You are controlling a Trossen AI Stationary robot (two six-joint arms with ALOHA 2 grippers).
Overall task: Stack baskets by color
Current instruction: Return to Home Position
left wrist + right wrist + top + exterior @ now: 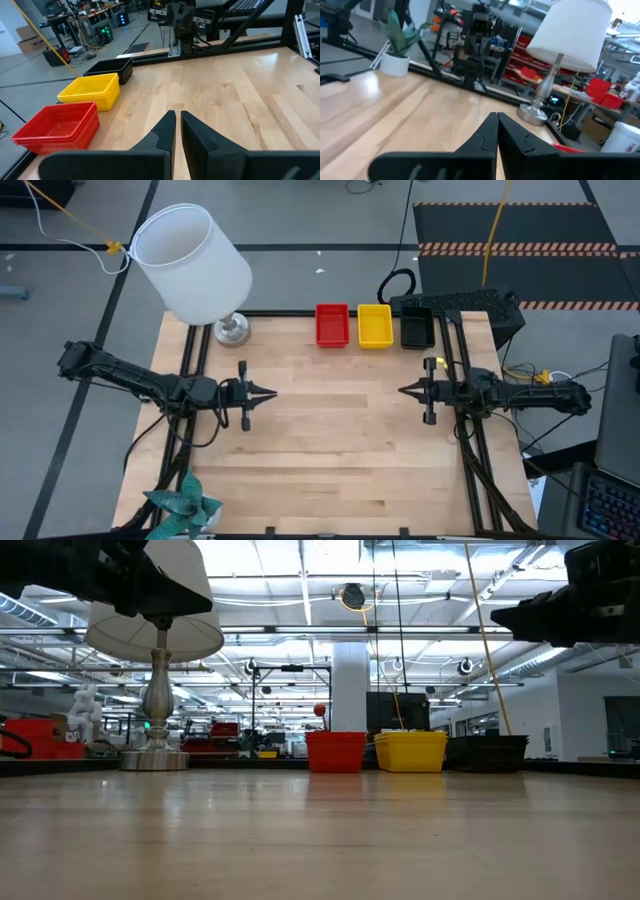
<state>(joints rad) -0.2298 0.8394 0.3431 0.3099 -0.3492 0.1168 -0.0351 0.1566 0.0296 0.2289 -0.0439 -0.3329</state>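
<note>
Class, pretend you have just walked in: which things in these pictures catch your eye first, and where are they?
A red stack, yellow stack and black stack of baskets sit side by side at the far edge of the table. A white lamp stands at its far left corner. The left gripper and right gripper face each other mid-table, jaws shut, empty.

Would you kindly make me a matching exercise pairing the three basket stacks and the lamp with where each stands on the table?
Things:
1. red baskets
2. yellow baskets
3. black baskets
4. lamp

Places:
a. middle of the row
b. right end of the row
c. far left corner of the table
d. left end of the row

Pairs: 1-d, 2-a, 3-b, 4-c.

The left gripper and right gripper hover shut and empty over the table, apart from the baskets.
</note>
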